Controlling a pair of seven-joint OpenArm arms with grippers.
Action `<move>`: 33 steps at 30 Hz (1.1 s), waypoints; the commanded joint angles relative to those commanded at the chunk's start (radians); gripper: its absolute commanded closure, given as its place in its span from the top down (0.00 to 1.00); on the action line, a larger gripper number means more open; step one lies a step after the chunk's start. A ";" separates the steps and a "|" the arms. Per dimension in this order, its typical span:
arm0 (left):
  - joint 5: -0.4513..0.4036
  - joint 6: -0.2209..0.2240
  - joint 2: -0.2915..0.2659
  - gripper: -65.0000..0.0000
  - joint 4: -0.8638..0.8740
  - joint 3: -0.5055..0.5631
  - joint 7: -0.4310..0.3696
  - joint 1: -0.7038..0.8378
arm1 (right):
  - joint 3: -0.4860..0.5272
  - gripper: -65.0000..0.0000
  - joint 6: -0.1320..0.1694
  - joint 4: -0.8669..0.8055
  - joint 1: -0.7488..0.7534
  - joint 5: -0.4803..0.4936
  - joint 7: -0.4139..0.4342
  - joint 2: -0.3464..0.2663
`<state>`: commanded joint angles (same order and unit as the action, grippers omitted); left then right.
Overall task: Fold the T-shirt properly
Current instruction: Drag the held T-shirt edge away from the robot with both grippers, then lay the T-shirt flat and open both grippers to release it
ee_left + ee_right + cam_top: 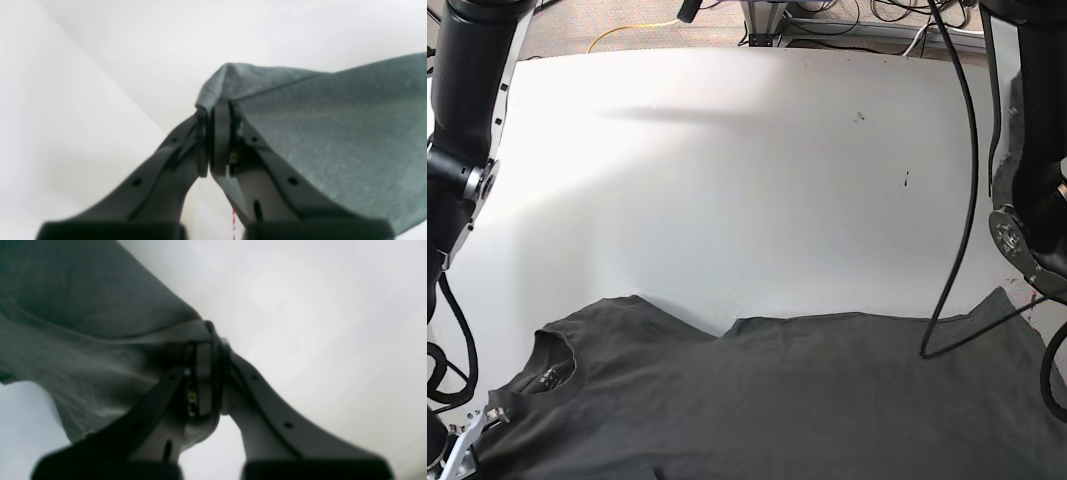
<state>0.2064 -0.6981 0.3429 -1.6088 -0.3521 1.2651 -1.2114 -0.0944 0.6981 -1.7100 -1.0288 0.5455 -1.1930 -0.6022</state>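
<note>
So the left gripper (210,140) is pinched tight on a bunched corner of the T-shirt (333,133), with fabric wrapping over the fingertips and draping off to one side. The right gripper (208,380) does the same on its end, pads squeezed together with a seam or hem edge of the shirt (83,323) caught between them. Both wrist views are blurry but the clamp is pretty clear in each.

The shirt (777,400) itself sits along the near edge of the white table (727,180), spread sideways with the neck hole toward the right arm's side and the far hem toward the left arm's. In the base view the grippers themselves are cut off, so I can't tell exactly how high the corners are lifted.

My read: this is the spread-and-flatten stage, or the very start of the first fold, with both ends grabbed. Next move probably needs both arms travelling together at matched tension, since thin fabric like this sags and wrinkles if one side leads. There's a dangling black cable (962,200) over the cloth worth watching too.
</note>
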 joint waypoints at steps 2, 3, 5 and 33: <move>0.000 0.000 0.000 0.00 -0.005 0.028 -0.002 0.002 | 0.008 0.00 0.000 -0.005 0.005 0.000 -0.002 0.000; 0.002 0.000 0.000 0.00 -0.020 0.037 -0.002 0.020 | 0.006 0.00 0.000 -0.002 0.029 0.000 -0.002 0.000; 0.002 0.000 0.000 0.00 -0.052 0.040 -0.002 0.064 | -0.009 0.00 0.000 -0.008 0.078 -0.002 -0.002 0.000; 0.227 0.000 -0.008 0.00 -0.387 -0.213 -0.021 1.169 | -0.376 0.00 0.000 -0.256 0.980 0.000 -0.002 0.227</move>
<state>0.4335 -0.6981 0.3353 -1.9954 -0.5654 1.2436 -0.0422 -0.4703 0.6981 -1.9663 -0.0483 0.5455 -1.1945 -0.3751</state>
